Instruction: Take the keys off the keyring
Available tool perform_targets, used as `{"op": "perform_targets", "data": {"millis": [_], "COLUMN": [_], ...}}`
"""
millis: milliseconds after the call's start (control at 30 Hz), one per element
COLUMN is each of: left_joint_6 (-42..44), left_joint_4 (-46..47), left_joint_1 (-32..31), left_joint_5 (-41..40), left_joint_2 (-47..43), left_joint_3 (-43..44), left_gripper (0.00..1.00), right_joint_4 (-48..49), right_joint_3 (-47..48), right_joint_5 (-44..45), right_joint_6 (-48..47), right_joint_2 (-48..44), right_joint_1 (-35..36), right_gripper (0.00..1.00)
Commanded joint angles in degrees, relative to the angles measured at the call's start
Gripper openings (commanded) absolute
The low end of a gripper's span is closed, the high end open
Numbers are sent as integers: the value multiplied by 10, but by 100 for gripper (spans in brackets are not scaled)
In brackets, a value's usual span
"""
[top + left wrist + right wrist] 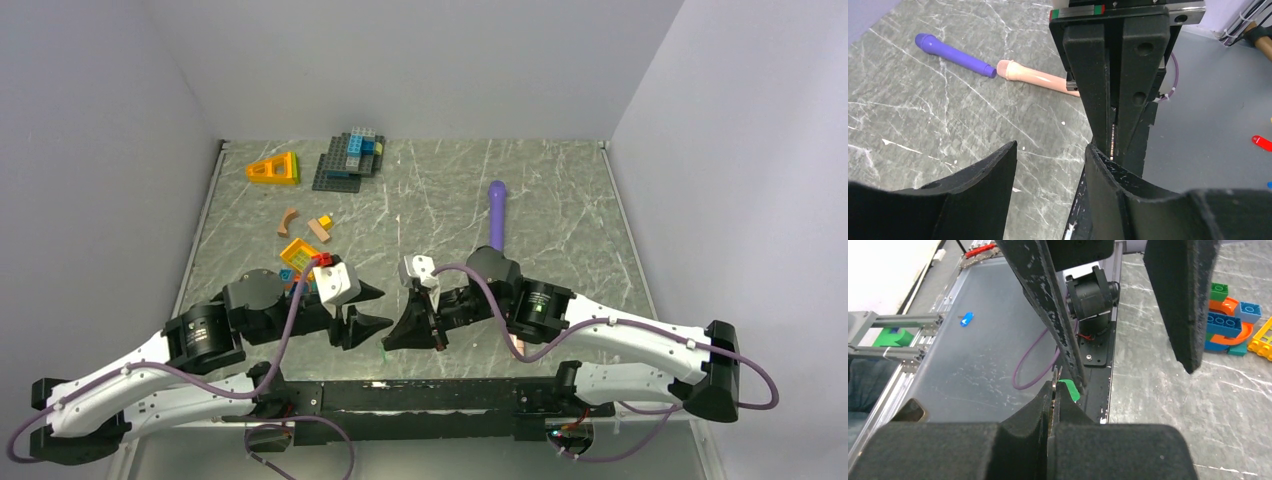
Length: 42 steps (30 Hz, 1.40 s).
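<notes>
Rail (420, 395): black, bolted along the near table edge; both arm bases are carried on it.
Right gripper (1052, 396): pressed fully together, high over the near part of the table (570, 210) and pointed toward the left arm.
Keys (1068, 389): pinched in the right gripper's tips, close to the table's front edge. A green head and a thin metal edge are seen sticking out past the pads. Which metal part is clamped cannot be told, and a ring cannot be made out.
Left gripper (1050, 150): spread to a middling gap with nothing between its fingers, faced toward the right gripper. One finger (1048, 315) is seen just beside the keys; the other (1178, 300) is set well to the side. Whether the keys are touched cannot be told.
Loose bricks (300, 255): heaped behind the left wrist, in yellow, orange, blue and green.
Pink stick (1038, 77): laid flat behind the right gripper, partly hidden by it.
Purple stick (497, 212): laid end to end with the pink stick, farther up the table.
Brown pieces (319, 228): two small ones, scattered beyond the heap.
Grey plate (335, 170): set at the far edge, with blue bricks stacked on it.
Yellow wedge (275, 168): placed just left of the grey plate.
</notes>
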Motion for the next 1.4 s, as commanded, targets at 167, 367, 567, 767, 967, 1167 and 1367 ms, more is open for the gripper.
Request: {"op": "perform_targets", "data": {"millis": [167, 367, 567, 767, 967, 1167, 1367], "left_joint_6": [2, 8, 9, 6, 5, 3, 3], "left_joint_4": [-3, -20, -33, -32, -31, -28, -22], "left_joint_1": [-1, -1, -1, -1, 0, -1, -1], "left_joint_5": [25, 42, 51, 48, 56, 71, 84], "left_joint_2": [-42, -38, -13, -11, -14, -17, -28], "left_joint_3": [-4, 3, 10, 7, 6, 5, 3], "left_gripper": [55, 55, 49, 37, 25, 18, 17], "right_joint_4": [-3, 3, 2, 26, 33, 35, 37], "right_joint_3": [37, 39, 48, 40, 35, 28, 22], "right_joint_5": [65, 75, 77, 77, 76, 72, 66], "right_joint_6": [-28, -30, -35, -33, -33, -32, -30], "right_joint_2": [4, 0, 3, -6, -18, -32, -48], "right_joint_1": [10, 9, 10, 10, 9, 10, 9], "right_gripper": [0, 0, 0, 0, 0, 0, 0]}}
